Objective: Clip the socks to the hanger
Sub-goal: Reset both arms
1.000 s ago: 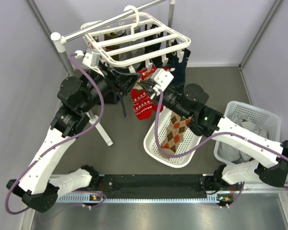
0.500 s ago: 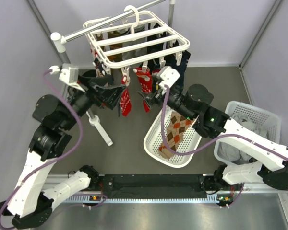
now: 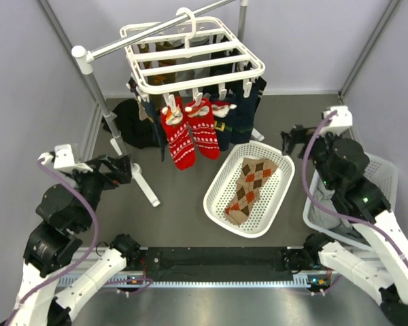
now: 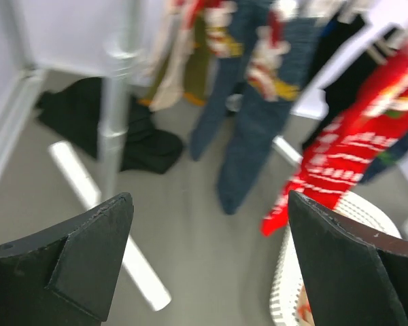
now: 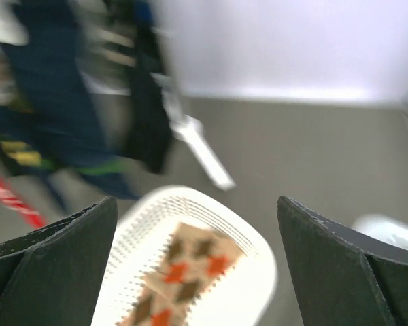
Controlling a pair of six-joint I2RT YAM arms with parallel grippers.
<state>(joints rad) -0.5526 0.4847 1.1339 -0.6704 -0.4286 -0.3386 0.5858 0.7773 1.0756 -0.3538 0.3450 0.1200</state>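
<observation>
Both arms are pulling back from the hanger. A moment ago the left hand and the right hand were up close under the clips, busy with the red socks. Now the hands are sitting far out to each side. The red socks are hanging by themselves from the front clips, side by side, and the navy socks are hanging just beside them. Both hands are holding their fingers wide apart with nothing between them. So this pair is looking done. A brown diamond sock is lying in the oval basket on the desk, so it may be next. No words or brand names are showing clearly anywhere.
</observation>
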